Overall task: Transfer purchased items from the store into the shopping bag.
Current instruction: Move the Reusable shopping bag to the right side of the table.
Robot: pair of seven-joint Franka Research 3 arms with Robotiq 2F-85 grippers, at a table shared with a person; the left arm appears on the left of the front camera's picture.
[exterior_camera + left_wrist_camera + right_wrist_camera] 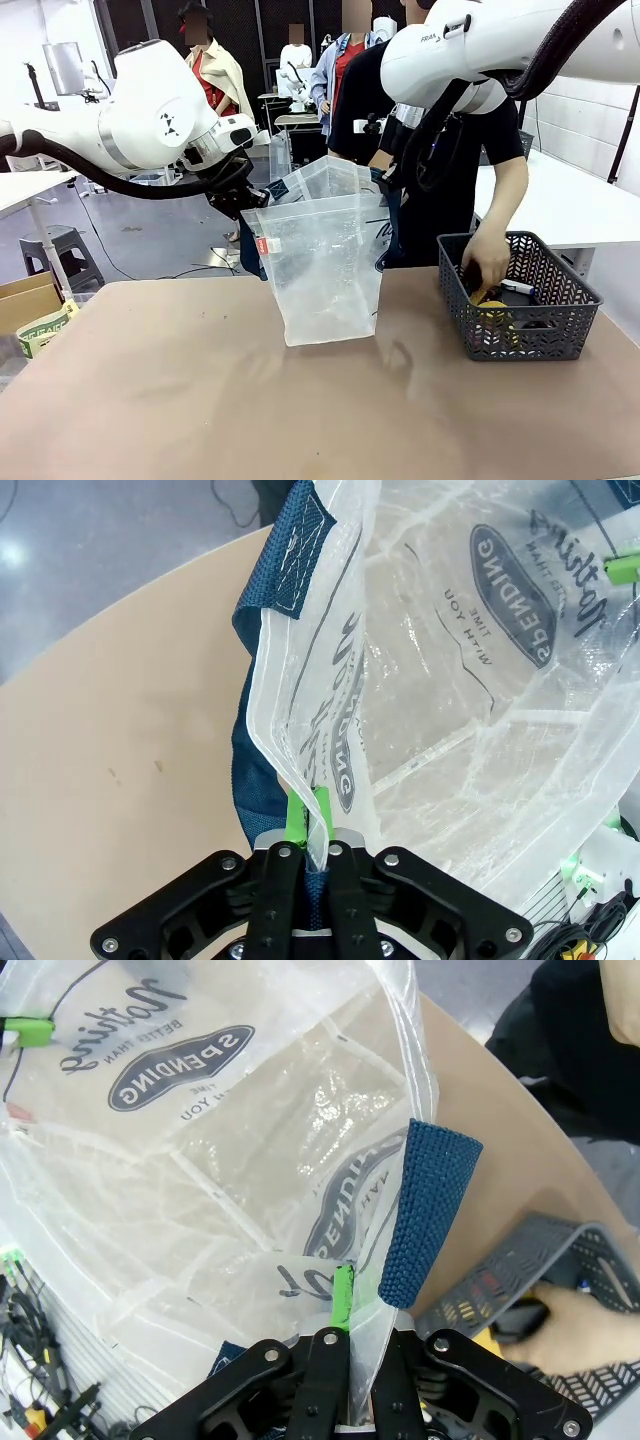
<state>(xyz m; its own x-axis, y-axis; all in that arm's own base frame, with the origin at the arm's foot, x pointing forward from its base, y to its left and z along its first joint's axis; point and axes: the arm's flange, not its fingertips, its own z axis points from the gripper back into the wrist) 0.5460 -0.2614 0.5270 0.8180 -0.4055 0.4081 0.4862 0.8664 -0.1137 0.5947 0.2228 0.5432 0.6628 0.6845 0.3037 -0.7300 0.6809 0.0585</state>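
tan tabletop [200, 400] is topped by the upright translucent whitish plastic shopping bag [325, 265]; its mouth is held spread for loading, opposite rims clamped by the left gripper [305, 805] and right gripper [345, 1295]. yellowish purchased items [495, 315] are reached by a person's hand [487, 255] in the grey lattice basket [565, 310].

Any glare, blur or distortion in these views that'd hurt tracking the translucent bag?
Front view: soft light, faint shadows under the translucent whitish plastic shopping bag and dark grey lattice basket, sharp. Left wrist view: wide-angle optics bow the edge of the tan table, glare spot on the floor, bag print legible. Right wrist view: glints on bag creases, person's hand looks soft.
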